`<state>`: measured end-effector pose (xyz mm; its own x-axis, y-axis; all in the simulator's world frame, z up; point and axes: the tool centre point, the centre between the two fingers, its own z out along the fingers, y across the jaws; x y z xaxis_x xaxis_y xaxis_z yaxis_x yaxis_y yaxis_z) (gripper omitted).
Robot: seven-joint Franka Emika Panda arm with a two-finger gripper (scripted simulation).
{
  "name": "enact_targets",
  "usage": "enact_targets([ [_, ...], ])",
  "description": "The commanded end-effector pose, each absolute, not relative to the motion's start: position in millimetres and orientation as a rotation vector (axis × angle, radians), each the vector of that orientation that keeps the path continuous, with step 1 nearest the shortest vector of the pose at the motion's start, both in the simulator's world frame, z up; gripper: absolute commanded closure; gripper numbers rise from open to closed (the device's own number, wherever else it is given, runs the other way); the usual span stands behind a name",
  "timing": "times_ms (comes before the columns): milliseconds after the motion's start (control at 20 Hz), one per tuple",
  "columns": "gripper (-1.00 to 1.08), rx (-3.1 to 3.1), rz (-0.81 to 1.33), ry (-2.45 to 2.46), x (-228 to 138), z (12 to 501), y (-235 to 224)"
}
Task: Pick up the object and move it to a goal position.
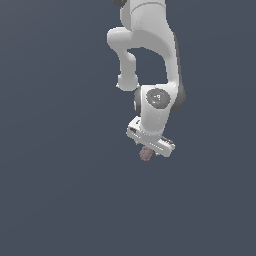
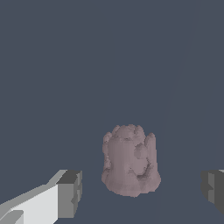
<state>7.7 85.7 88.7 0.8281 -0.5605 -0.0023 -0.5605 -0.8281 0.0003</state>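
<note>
In the wrist view the two dark grey finger pads sit nearest the camera, one at each side of the frame, with a wide stretch of plain slate-blue ground between them. The white gripper is spread wide, and neither pad touches anything. Between the pads, and a little closer to the one backed by a white finger than to the other, lies the object: a lumpy, dull pinkish-brown thing with a knobbly top and a broader, rounded base. A clear gap shows on both of its sides, so it is framed by the fingers but not held by them (whether it rests on the ground or the pads have come level with it cannot be told from this view).

The exterior view looks on from farther off. There the object peeps out just beneath the gripper, a small pinkish speck against the flat dark surface, far smaller than the white hand above it. The fingertips themselves are mostly hidden under the hand's body here. Beyond the hand, the wrist joint with its round grey cap comes next, and past that the thick white links of the Panda arm run up and out of the frame's upper edge.
</note>
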Motion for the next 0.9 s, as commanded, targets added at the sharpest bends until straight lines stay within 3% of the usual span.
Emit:
enact_targets([
  [0,-0.92,-2.998,0.0,0.94,8.3,87.8,86.6],
  [850,-0.92,-2.997,0.0,0.943,7.3,39.2,86.6],
])
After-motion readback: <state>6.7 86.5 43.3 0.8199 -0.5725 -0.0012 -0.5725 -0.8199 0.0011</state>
